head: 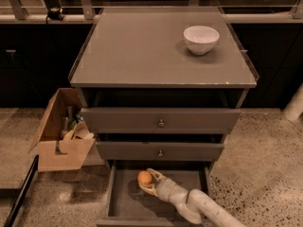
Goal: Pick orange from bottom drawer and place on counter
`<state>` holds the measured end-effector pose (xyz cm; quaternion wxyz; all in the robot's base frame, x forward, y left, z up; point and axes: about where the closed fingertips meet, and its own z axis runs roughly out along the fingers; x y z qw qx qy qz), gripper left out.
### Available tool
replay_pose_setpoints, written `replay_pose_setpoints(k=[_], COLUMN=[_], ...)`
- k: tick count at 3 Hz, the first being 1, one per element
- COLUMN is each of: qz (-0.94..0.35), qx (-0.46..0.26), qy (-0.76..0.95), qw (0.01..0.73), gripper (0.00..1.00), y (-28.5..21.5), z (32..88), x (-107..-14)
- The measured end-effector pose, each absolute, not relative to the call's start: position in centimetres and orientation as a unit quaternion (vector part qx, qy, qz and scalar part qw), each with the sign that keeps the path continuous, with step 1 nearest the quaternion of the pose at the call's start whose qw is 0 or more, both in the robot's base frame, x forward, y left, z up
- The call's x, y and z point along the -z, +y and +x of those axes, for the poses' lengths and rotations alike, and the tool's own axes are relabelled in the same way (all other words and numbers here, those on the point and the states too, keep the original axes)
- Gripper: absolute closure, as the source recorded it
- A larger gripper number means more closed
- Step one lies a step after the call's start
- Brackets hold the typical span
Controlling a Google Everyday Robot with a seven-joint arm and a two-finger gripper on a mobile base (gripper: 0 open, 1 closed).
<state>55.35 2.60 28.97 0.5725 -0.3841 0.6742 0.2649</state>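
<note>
While the claw (pixel 147 180) sits clamped on the orange (pixel 144 177) inside the bottom drawer (pixel 127 203), it should pull outward first, clear of the middle drawer (pixel 189 151) above.

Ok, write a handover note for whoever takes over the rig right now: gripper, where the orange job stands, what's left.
The gripper is down inside the open bottom drawer, shut on the orange.
The orange is in the drawer's back left part, not yet out of it.
The counter has a white bowl at its back right.
Done: drawer open, orange grasped.
Left: lift the orange out and up, and set it on the counter away from the bowl.
</note>
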Motion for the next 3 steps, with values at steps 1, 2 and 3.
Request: replay_pose_setpoints(k=[1, 2, 3], qz=[-0.384, -0.389, -0.402], qx=[-0.264, -0.249, -0.227], qy=[0.674, 0.672, 0.659], qw=[0.573, 0.579, 0.594], gripper=[1.00, 1.00, 1.00], y=[2.6, 2.3, 1.6], z=[55.4, 54.7, 53.4], x=[-29.0, -30.6, -34.5])
